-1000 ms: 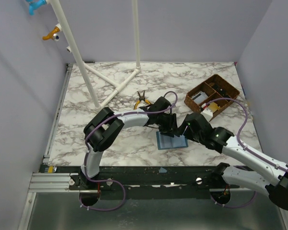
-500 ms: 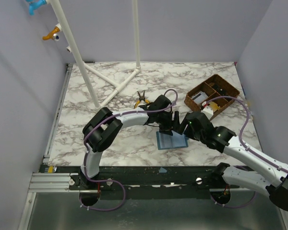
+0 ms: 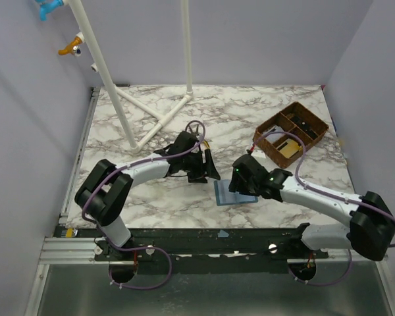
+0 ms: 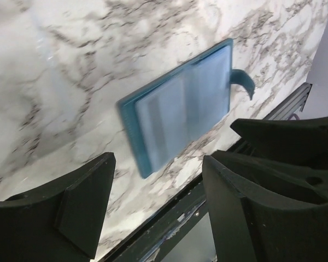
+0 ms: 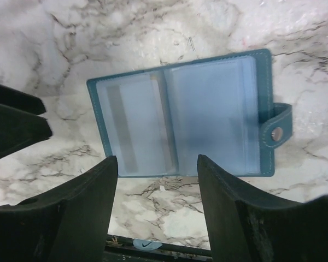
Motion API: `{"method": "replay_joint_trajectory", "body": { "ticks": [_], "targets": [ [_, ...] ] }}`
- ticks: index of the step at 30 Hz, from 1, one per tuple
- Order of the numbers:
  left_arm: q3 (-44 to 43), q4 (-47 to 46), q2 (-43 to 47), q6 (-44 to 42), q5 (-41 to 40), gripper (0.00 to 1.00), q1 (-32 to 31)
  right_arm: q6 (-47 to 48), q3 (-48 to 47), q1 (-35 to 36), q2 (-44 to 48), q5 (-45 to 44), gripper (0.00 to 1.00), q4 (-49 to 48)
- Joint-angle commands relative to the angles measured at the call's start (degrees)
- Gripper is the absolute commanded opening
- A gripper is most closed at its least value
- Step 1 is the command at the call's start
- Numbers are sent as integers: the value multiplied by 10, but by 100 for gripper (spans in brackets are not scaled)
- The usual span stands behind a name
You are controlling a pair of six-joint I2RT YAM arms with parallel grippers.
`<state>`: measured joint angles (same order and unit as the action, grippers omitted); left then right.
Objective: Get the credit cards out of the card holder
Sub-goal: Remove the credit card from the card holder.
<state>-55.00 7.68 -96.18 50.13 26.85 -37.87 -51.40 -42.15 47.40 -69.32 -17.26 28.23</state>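
marble table (image 3: 151,193) — open card holder (image 3: 227,195), brown tray (image 3: 266,147)

Top view high, from behind, wrist views close; all share card holder (image 5: 180,114)

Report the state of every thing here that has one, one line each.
Blue rectangular card holder: open flat on the marble table, snap tab unfastened, a card showing in one sleeve.
Left gripper: open, empty, above the table.
Right gripper: open, empty, over the holder.
Brown compartment tray: upright, items inside.
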Motion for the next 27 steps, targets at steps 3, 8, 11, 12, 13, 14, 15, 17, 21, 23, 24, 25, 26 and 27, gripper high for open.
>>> {"method": "replay_joint_trajectory", "body": {
  "ticks": [3,8,11,12,13,14,15,17,21,23,24,25,26,27],
  "targets": [
    [63,-19,48,-16,-8,67,32,39,-56,39,-99,-13,63,-26],
    [86,-27,61,-17,-2,67,42,33,-87,62,-164,-36,63,-9],
    [91,-29,65,-18,2,67,44,21,-92,64,-187,-50,63,4],
    [92,-29,66,-19,3,67,43,17,-91,65,-193,-53,63,6],
    [92,-29,66,-20,3,67,43,14,-89,65,-194,-55,64,7],
    [93,-29,66,-20,4,66,44,14,-86,65,-195,-53,64,4],
    [94,-29,67,-21,5,66,44,13,-81,65,-196,-50,64,-2],
    [94,-29,67,-21,6,66,44,13,-76,66,-200,-43,64,-11],
    [94,-29,67,-23,8,66,45,12,-72,64,-218,-34,64,-17],
    [93,-28,68,-24,8,66,45,11,-69,65,-223,-32,64,-19],
    [93,-28,67,-25,8,65,45,10,-69,65,-225,-32,64,-18],
    [93,-26,67,-25,8,65,45,9,-67,64,-227,-33,64,-16],
    [92,-26,67,-26,9,65,45,7,-67,65,-228,-34,64,-15],
    [92,-25,67,-25,8,65,45,6,-65,65,-229,-33,63,-16]
  ]
}}
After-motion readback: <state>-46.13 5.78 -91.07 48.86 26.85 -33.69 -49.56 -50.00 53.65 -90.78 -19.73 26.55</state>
